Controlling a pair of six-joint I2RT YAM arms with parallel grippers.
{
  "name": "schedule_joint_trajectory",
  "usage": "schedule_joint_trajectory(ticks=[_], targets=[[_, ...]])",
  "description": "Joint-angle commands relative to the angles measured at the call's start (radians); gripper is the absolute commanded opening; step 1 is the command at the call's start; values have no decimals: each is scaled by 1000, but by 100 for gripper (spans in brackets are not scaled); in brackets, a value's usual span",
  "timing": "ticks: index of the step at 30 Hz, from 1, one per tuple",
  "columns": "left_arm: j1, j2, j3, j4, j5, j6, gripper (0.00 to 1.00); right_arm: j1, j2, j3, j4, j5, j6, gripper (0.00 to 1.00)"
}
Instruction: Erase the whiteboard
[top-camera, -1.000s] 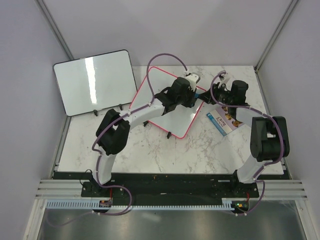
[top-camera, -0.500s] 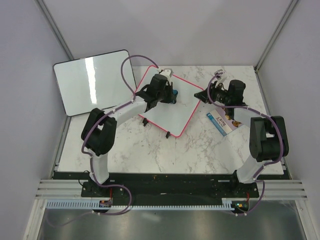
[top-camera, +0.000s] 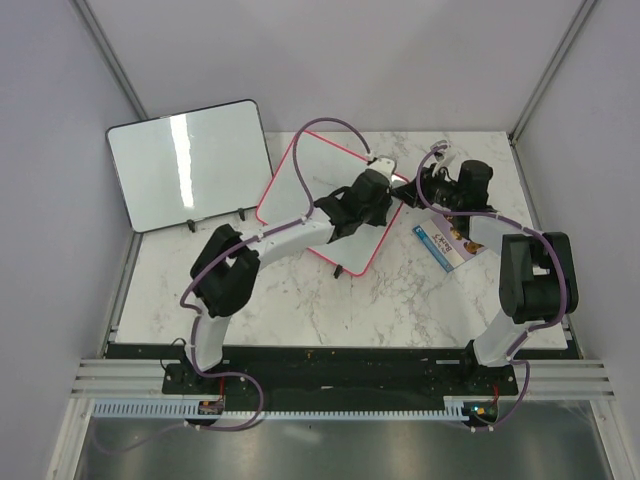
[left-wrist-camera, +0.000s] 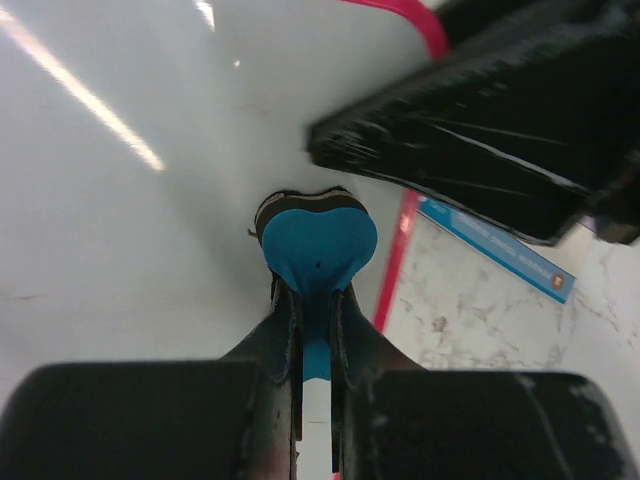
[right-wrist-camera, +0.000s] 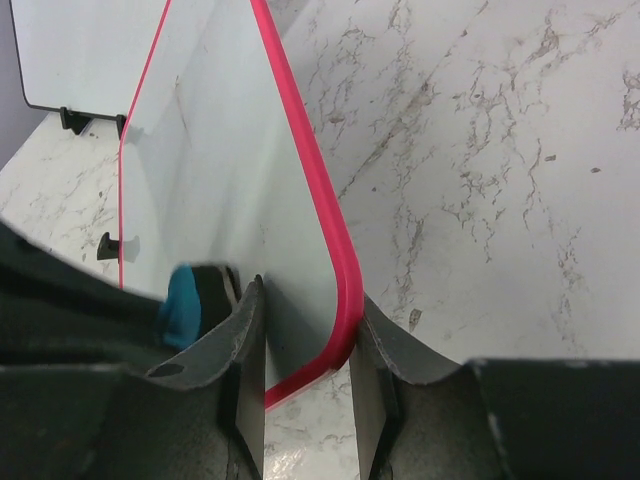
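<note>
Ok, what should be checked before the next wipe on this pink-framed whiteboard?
1. Hold on the blue eraser by the left gripper fingers: ok.
2. Pad of the eraser against the whiteboard: ok.
3. Fingers of the right gripper pinching its edge: ok.
4. Room between eraser and right gripper: not ok, very close.
5. Writing remaining on the surface: cannot tell.

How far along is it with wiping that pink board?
Setup looks done: the right gripper clamps the pink rim of the whiteboard. In hand: the left gripper presses a blue eraser on its surface. The visible surface shows no writing; whatever lies under the left arm may be left.
</note>
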Motion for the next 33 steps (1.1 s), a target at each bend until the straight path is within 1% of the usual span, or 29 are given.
schedule_joint_trajectory(ticks=[1,3,6,7,9,10,12,13,16,18,20,24,30,33], targets=[[-115,160,-24,-122,131,-64,2,43,-22,5,56,-9,-207,0],[-100,165,-27,-137,83,-74,2,41,-24,5,54,-7,-209,0],[-33,142,-70,-140,69,-117,2,41,-24,5,51,-6,-211,0],[15,131,-85,-142,69,-120,2,43,-24,6,51,-6,-212,0],[66,96,-131,-136,71,-127,2,41,-24,5,51,-6,-212,0],[117,82,-151,-128,80,-126,2,41,-24,5,51,-6,-212,0],[167,33,-208,-110,82,-117,2,41,-21,6,50,-7,-212,0],[210,18,-237,-108,71,-114,2,41,-21,6,50,-6,-212,0],[287,-30,-284,-110,37,-101,2,41,-21,6,50,-6,-212,0],[351,-54,-298,-122,49,-126,2,41,-21,6,50,-6,-214,0],[383,-68,-311,-125,45,-140,2,41,-19,6,45,-4,-217,0],[429,-59,-276,-145,6,-138,2,41,-24,6,40,-3,-221,0],[455,-1,-131,-186,-21,-120,2,41,-25,14,14,3,-243,0],[484,42,-38,-205,3,-111,2,41,-27,17,-2,10,-257,0]])
